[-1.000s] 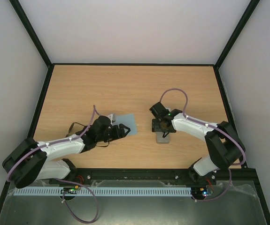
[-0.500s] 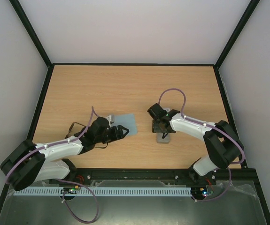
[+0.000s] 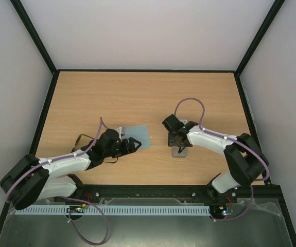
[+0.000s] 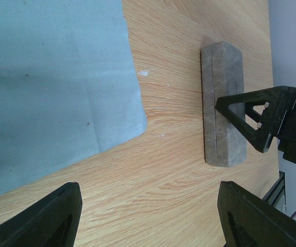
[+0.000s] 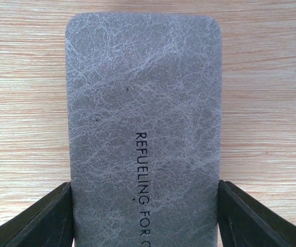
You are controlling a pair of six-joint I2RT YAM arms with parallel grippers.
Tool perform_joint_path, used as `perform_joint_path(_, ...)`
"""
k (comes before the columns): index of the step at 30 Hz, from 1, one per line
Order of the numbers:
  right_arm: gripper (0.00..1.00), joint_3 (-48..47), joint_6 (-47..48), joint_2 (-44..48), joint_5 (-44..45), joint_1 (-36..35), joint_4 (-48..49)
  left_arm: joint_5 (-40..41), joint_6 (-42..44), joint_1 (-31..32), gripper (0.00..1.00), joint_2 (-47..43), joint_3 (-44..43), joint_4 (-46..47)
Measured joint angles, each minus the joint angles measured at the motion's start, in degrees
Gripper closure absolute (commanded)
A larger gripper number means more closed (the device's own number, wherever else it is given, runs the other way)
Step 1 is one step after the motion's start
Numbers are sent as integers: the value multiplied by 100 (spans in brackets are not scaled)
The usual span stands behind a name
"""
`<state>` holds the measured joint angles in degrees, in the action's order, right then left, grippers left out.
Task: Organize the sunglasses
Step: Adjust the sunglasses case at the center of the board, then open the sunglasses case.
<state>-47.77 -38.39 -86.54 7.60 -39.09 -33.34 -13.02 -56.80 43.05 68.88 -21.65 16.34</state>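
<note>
The grey oblong case lies closed on the table, printed side up. My right gripper is open and straddles it, one finger beside each long edge. In the top view the gripper sits over the case. My left gripper is open and empty, low over bare wood just below the light blue cloth. The left wrist view also shows the case with the right gripper on it. Thin dark curved lines show beside the left forearm; I cannot tell if they are the sunglasses.
The cloth lies flat between the two grippers. The wooden table is ringed by a black frame and white walls. The arm bases stand at the near edge.
The left gripper has drawn back slightly toward the left. The right wrist has shifted a little over the case. The case and the cloth have not moved.
</note>
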Motion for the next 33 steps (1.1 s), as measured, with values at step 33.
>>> perform_joint_path(33,64,-122,-605,1266,-3571,24,1276,-431,-297,566,27,0,-328,734)
